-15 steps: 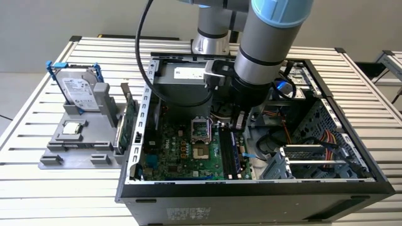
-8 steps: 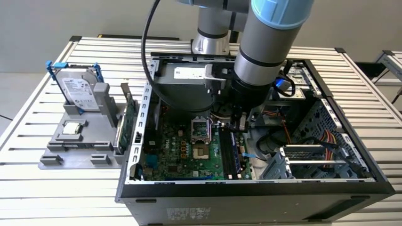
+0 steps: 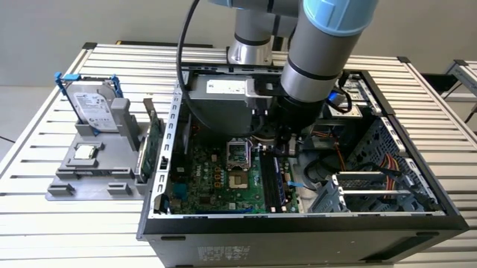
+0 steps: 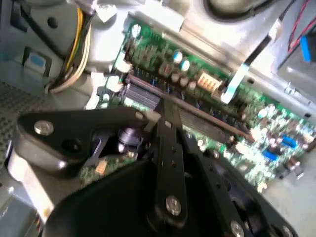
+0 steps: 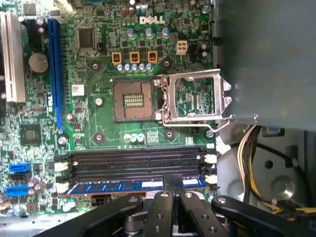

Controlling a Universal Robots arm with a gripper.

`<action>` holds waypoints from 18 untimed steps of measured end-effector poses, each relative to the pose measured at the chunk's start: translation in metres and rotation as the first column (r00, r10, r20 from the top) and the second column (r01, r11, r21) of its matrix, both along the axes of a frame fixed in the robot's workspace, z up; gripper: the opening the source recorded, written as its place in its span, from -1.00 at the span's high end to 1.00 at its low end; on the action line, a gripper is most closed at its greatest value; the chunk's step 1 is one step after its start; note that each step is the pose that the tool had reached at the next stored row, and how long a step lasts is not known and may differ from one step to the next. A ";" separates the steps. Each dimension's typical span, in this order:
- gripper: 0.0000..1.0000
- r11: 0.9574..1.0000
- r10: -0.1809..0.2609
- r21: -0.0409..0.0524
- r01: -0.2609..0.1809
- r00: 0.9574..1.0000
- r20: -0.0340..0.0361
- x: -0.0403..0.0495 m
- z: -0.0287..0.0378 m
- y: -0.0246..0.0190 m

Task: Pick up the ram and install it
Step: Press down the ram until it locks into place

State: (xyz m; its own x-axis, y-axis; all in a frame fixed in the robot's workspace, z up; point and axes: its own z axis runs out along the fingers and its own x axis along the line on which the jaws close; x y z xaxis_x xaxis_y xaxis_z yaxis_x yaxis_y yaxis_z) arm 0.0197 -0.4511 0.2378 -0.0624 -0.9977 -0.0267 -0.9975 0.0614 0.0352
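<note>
The ram [image 5: 123, 186] is a blue-labelled stick lying in the outermost memory slot of the green motherboard [image 5: 98, 123]; in the second wrist view its dark top edge [image 4: 207, 121] runs across the board. My gripper [image 5: 174, 181] stands directly over it with its black fingers [image 5: 165, 197] pressed together, their tips resting on the stick's top edge towards one end [image 4: 165, 116]. In the exterior view the gripper [image 3: 282, 149] reaches down inside the open computer case [image 3: 298, 223], above the memory slots [image 3: 272, 178].
Three empty black memory slots [image 5: 133, 160] lie beside the ram, then the open processor socket [image 5: 132, 100]. Yellow and black cables [image 5: 247, 158] hang close by. Outside the case, a grey stand [image 3: 89, 173] holds a silver hard drive [image 3: 97, 106] and a green card [image 3: 153, 148].
</note>
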 end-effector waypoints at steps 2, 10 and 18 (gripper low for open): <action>1.00 1.000 0.001 0.000 -0.001 1.000 -0.001 0.0089 -0.0024 0.0001; 1.00 1.000 0.001 -0.002 -0.001 1.000 -0.001 0.0077 -0.0070 -0.0003; 1.00 1.000 0.001 -0.005 -0.001 1.000 -0.002 0.0077 -0.0200 -0.0024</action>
